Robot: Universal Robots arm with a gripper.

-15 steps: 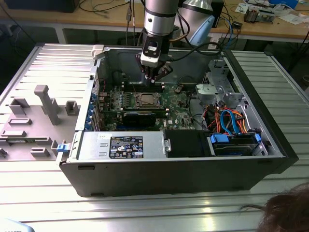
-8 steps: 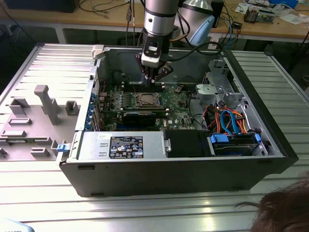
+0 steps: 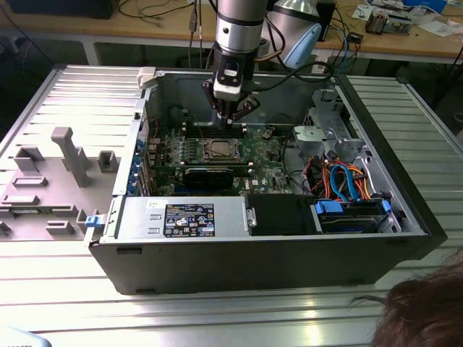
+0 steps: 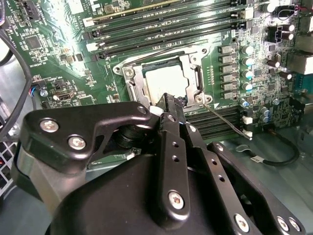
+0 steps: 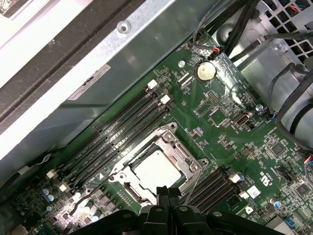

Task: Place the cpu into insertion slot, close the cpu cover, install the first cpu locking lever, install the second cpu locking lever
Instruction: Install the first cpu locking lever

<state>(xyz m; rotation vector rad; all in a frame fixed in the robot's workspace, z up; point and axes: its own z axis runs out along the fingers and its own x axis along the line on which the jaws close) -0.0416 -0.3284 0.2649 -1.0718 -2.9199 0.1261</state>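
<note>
Inside the open computer case (image 3: 405, 217), the hand (image 3: 230, 116) hangs just above the motherboard (image 5: 230, 132), fingers pressed together and holding nothing. Below them the cpu (image 5: 155, 169) sits in the insertion slot (image 5: 188, 159), with the cpu cover (image 4: 195, 78) apparently lying closed around it.

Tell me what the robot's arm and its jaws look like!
The arm is a shiny silver tube with a black band and black cables beside it. Below sits a white block, then the gripper, made of chunky black metal links held together with silver screws.
</note>
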